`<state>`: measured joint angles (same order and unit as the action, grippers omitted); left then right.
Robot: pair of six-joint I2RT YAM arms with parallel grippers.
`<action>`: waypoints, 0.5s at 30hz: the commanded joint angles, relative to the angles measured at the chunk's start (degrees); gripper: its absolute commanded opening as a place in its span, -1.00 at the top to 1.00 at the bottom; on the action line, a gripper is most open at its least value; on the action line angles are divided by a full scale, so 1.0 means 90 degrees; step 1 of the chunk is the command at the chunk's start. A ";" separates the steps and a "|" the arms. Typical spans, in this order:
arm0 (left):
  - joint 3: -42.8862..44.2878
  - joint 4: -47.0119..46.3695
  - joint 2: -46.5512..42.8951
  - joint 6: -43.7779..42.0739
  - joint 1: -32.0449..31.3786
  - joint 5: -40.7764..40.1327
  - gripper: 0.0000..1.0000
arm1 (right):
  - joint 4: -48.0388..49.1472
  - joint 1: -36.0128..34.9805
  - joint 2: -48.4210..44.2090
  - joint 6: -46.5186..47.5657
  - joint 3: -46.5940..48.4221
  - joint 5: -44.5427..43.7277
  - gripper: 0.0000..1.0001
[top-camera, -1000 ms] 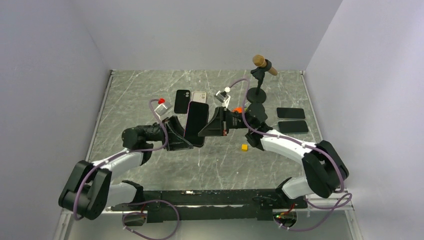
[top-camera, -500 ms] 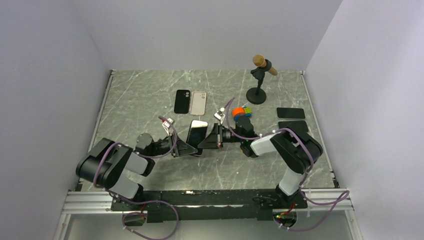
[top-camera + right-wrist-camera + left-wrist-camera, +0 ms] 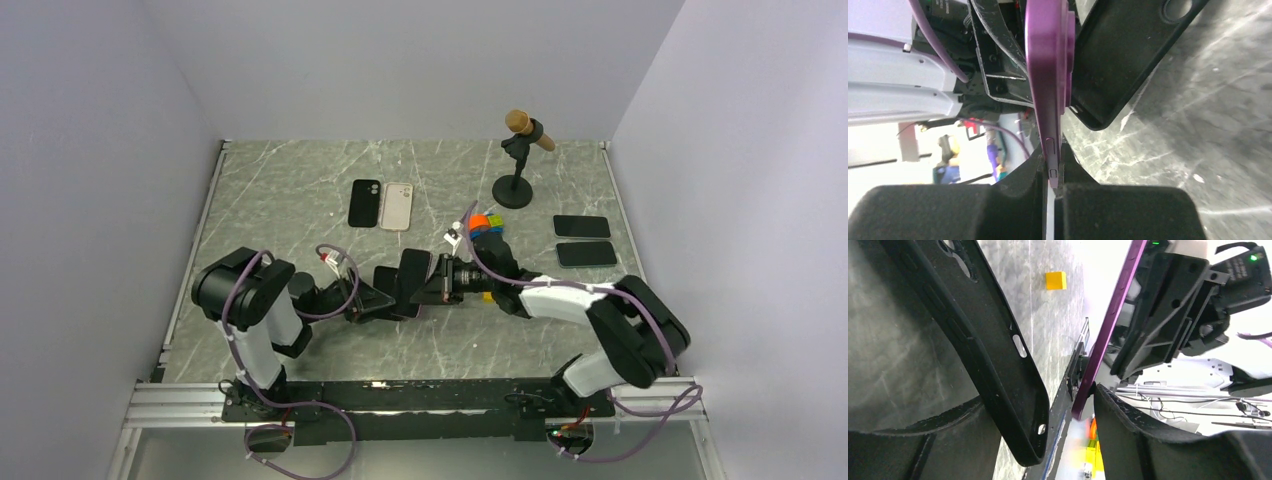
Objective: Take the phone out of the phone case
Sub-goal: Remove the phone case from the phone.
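The purple phone stands on edge, and my right gripper is shut on its lower end. The black phone case is off the phone and empty. It leans beside the phone with a gap between them, against one finger of my left gripper, whose jaws stand wide apart around the case end and the phone tip. In the top view the phone and case sit low over the table's middle, between the left gripper and right gripper.
A black case and a beige one lie further back. A microphone on a stand and a coloured cube are at back right. Two dark phones lie at the right. A small yellow block is near the grippers.
Both grippers came down from mid-air to just above the table and nearer the bases. The phone, then inside the case between them, now stands apart from the empty case.
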<state>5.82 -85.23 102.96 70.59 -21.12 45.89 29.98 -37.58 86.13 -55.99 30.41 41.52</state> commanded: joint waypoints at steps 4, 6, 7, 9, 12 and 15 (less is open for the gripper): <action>0.0108 -0.1106 0.0672 -0.0132 0.0006 -0.0553 -0.09 | -0.3541 0.0038 -0.1700 0.1884 0.1069 -0.1639 1.00; 0.0104 -0.1101 0.0777 -0.0145 0.0003 -0.0642 0.16 | -0.4033 0.0077 -0.2049 0.2130 0.1193 -0.1940 1.00; 0.0110 -0.1036 0.0788 -0.0168 0.0003 -0.0687 0.30 | -0.4252 0.0120 -0.2215 0.2217 0.1241 -0.2086 1.00; 0.0131 -0.0544 0.0617 -0.0299 0.0006 -0.0812 0.65 | -0.4607 0.0178 -0.2477 0.2386 0.1301 -0.2357 1.00; 0.0198 0.0835 -0.0282 -0.0870 0.0009 -0.1026 1.00 | -0.5016 0.0341 -0.2774 0.2596 0.1363 -0.2710 1.00; 0.0724 0.3808 -0.1948 -0.2132 0.0003 -0.1401 1.00 | -0.5238 0.0497 -0.2981 0.2724 0.1339 -0.2809 1.00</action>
<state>7.14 -75.90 101.12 65.10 -21.08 38.04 -11.97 -34.68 62.11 -35.29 40.18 20.62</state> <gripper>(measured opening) 0.163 0.076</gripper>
